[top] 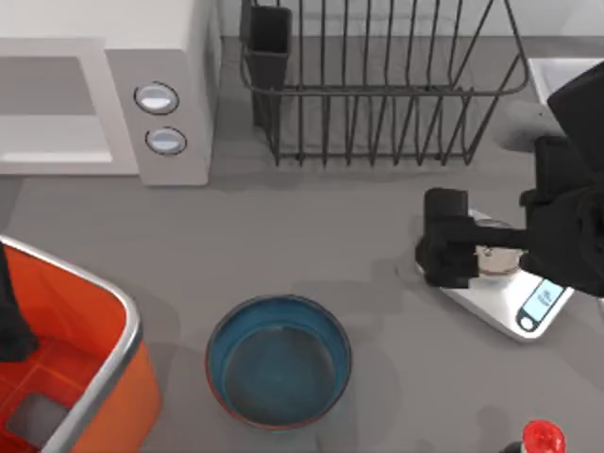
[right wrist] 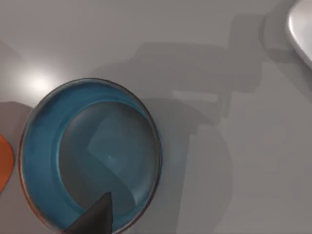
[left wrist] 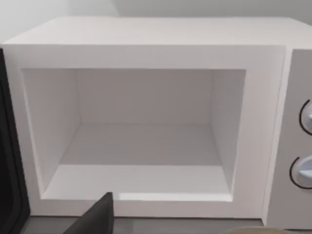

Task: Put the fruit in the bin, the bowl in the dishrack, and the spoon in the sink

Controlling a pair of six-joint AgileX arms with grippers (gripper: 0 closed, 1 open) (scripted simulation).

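Nearest my overhead camera is the right arm, its gripper hovering above the small scale on the right side of the worktop; I cannot tell how far its jaws stand apart. From the right wrist camera I see the bowl below, sitting upright on bare grey surface with nothing inside it.

In the overhead picture the bowl stands near the front edge, about midway across, with open room on every side. To its left, the bin fills the front-left corner, its metal rim close to the bowl but not touching. My left arm reaches down over the bin's left part; its jaws I cannot make out.

At the back, the dishrack stands apart from the microwave on the left, whose cavity is open in the left wrist camera. A corner of the sink shows at the far right. A red bottle cap sits at the front-right edge.
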